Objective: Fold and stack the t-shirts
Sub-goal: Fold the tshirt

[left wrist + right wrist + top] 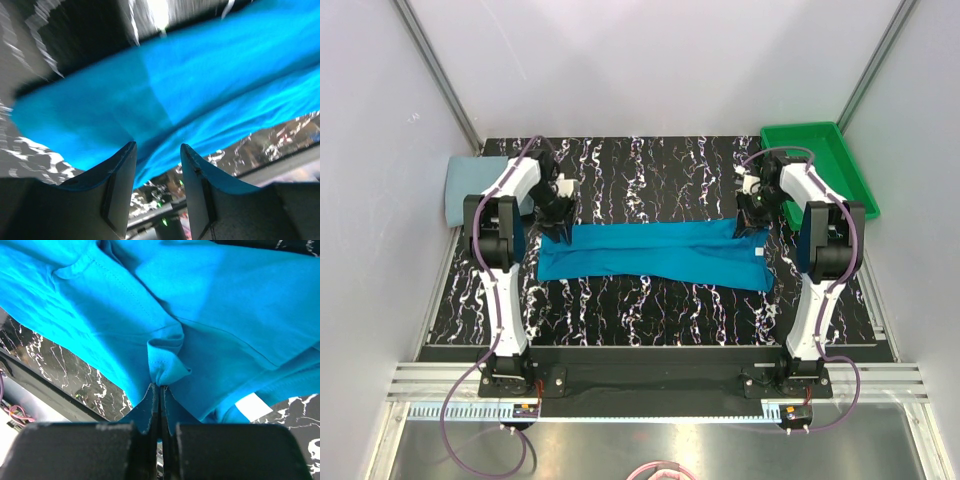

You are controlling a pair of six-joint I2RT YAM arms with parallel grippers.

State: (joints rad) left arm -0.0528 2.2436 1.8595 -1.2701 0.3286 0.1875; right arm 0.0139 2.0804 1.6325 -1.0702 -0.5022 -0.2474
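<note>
Right pincer [160, 387] is clamped on a pinch of the teal t-shirt [655, 255] at its 3 o'clock end; left pincer [157, 147] stands apart, straddling the 9 o'clock end, not biting yet. Shirt lies as a long folded band across the counter [650, 315], grey-blue t-shirt [470, 190] parked at 10 o'clock. I'd close left on all layers first, then carry the 2 ends level so the band can't twist.

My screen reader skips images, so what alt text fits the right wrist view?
The right gripper pinches a puckered fold of the bright teal t-shirt between its closed fingers. A black marbled table shows beneath the cloth.
</note>
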